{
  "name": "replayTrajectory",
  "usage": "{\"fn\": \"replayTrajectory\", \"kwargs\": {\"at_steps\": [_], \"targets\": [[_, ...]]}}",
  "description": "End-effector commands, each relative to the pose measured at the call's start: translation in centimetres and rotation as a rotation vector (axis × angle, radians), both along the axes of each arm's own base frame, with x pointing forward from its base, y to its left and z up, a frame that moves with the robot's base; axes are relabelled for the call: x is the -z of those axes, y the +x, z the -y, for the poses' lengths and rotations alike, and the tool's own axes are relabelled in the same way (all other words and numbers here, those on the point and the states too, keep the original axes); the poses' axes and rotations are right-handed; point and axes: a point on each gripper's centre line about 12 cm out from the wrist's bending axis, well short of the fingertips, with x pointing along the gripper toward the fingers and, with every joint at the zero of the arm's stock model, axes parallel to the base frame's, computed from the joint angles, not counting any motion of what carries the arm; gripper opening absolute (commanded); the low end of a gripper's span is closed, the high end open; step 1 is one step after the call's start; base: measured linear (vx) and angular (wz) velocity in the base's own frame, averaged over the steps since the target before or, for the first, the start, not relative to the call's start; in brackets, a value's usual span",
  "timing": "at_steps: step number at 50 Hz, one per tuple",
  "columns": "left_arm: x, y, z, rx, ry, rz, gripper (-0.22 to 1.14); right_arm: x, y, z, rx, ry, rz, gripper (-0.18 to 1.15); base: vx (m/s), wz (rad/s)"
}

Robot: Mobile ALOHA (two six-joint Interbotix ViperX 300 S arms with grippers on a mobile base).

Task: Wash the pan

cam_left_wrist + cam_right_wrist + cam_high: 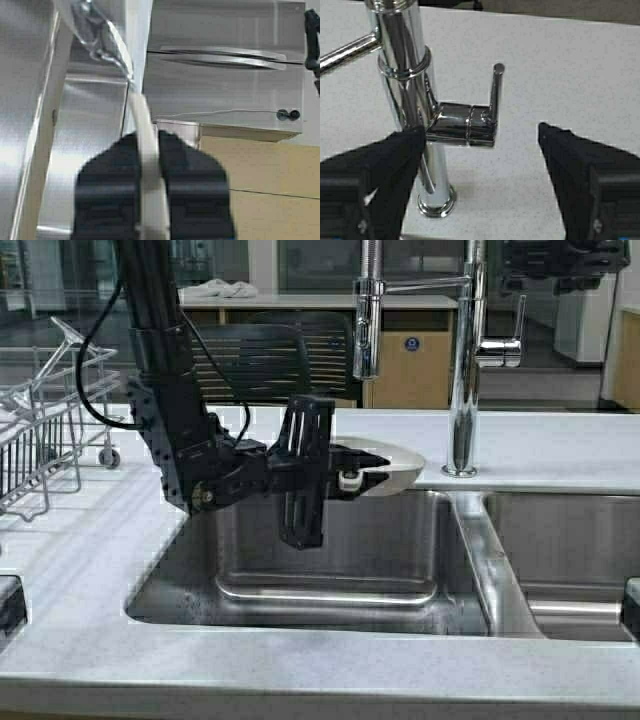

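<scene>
The white pan point(398, 466) is held tilted over the back edge of the left sink basin point(330, 570), below the faucet's spray head point(367, 335). My left gripper point(362, 472) is shut on the pan's rim. In the left wrist view the pale rim point(146, 125) runs between the gripper's point(150, 167) two black fingers. The pan's handle is hidden. My right gripper point(560, 265) is up at the top right, above the faucet lever point(500, 350). In the right wrist view it point(481, 132) is open, with its fingers on either side of the chrome lever point(495, 92) and not touching it.
The tall chrome faucet point(465, 360) stands on the white counter between the basins. A second basin point(570, 540) lies to the right. A wire dish rack point(40, 440) stands on the counter at the left. A black chair is behind the counter.
</scene>
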Motion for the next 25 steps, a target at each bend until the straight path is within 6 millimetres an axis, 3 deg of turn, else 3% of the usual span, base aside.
{"fn": "replayTrajectory", "kwargs": {"at_steps": [1, 25], "targets": [[-2.2, 0.6, 0.7, 0.006, -0.042, 0.07, 0.03, -1.3, 1.1, 0.2, 0.002, -0.007, 0.032, 1.0, 0.0, 0.0], [-2.1, 0.7, 0.8, 0.004, -0.044, 0.068, 0.03, 0.8, 5.1, 0.5, 0.009, -0.013, -0.003, 1.0, 0.0, 0.0]]}}
